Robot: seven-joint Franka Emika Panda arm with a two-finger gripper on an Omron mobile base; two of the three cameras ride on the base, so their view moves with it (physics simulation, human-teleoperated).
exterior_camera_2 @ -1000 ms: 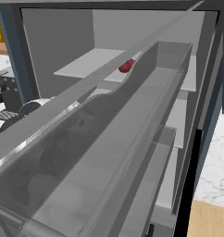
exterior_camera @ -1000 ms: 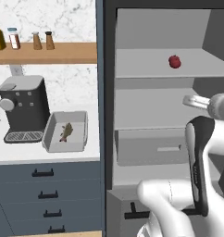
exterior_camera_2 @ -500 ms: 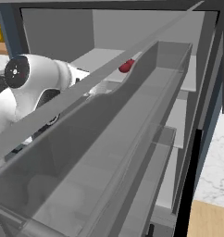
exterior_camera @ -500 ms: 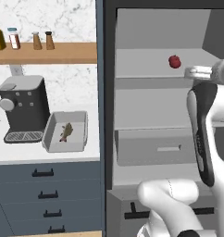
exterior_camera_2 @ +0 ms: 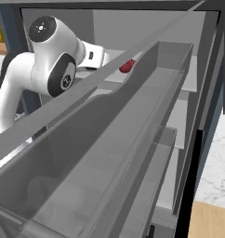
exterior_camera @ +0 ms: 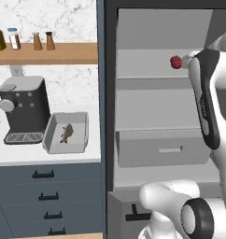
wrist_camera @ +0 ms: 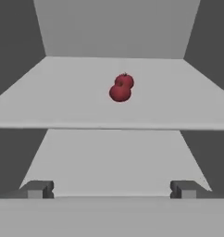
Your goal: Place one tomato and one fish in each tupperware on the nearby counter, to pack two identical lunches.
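Two tomatoes (wrist_camera: 121, 88) sit touching each other on a grey shelf (wrist_camera: 63, 102) inside the open fridge; from the hand view one lies just behind the other, near the middle of that shelf. The left base view shows them as a red spot (exterior_camera: 175, 61) just left of the arm's white wrist, on the upper shelf, above the wide grey drawer (exterior_camera: 161, 148). In the right base view a bit of red (exterior_camera_2: 127, 66) peeks over the clear door bin (exterior_camera_2: 133, 139), beside the arm's hand.

The gripper (wrist_camera: 111, 189) faces the tomatoes from the shelf's front edge, well short of them, with its jaws spread fully wide and nothing between them.

Left of the fridge, on the white counter (exterior_camera: 21, 156), one grey tupperware (exterior_camera: 54, 145) holds a tan fish (exterior_camera: 67, 133) and stands just right of the dark coffee machine (exterior_camera: 24, 108). Above it, bottles and shakers line a wooden wall shelf (exterior_camera: 63, 53).
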